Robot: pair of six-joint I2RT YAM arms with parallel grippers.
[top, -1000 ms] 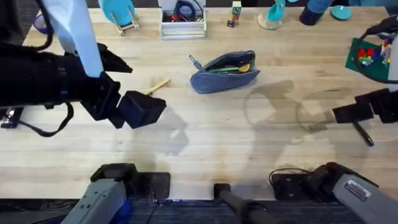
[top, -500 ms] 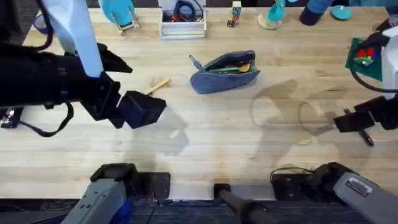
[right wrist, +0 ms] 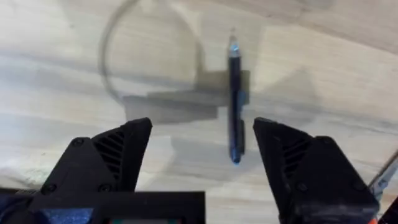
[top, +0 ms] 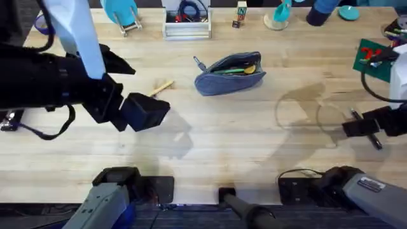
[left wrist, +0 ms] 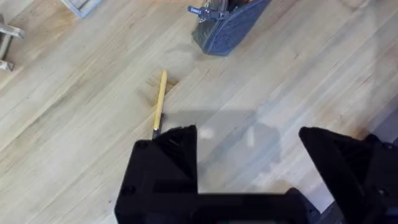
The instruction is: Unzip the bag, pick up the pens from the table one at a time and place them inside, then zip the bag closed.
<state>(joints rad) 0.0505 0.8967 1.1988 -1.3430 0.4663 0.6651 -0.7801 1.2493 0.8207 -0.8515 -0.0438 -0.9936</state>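
Observation:
The blue-grey bag [top: 229,74] lies open at the table's [top: 229,146] middle back, with a green and a yellow stick showing inside; its zipper end shows in the left wrist view [left wrist: 227,25]. A tan-yellow pen [top: 162,88] [left wrist: 160,102] lies left of it. My left gripper [top: 145,112] [left wrist: 249,155] hovers open just in front of that pen. At the right, a dark pen [top: 378,144] [right wrist: 234,99] lies on the wood. My right gripper [top: 365,124] [right wrist: 202,149] is open right over it, the pen between the fingers and nearer one of them.
Along the far edge stand a white tray [top: 186,24], a blue holder [top: 121,13], a small block [top: 240,14] and a teal item [top: 280,16]. A green plate with coloured bricks [top: 374,56] sits at the far right. Bare wood lies between the grippers.
My right gripper has shifted toward the front edge and now covers the middle of the dark pen. The left arm, the bag and the tan pen have not moved.

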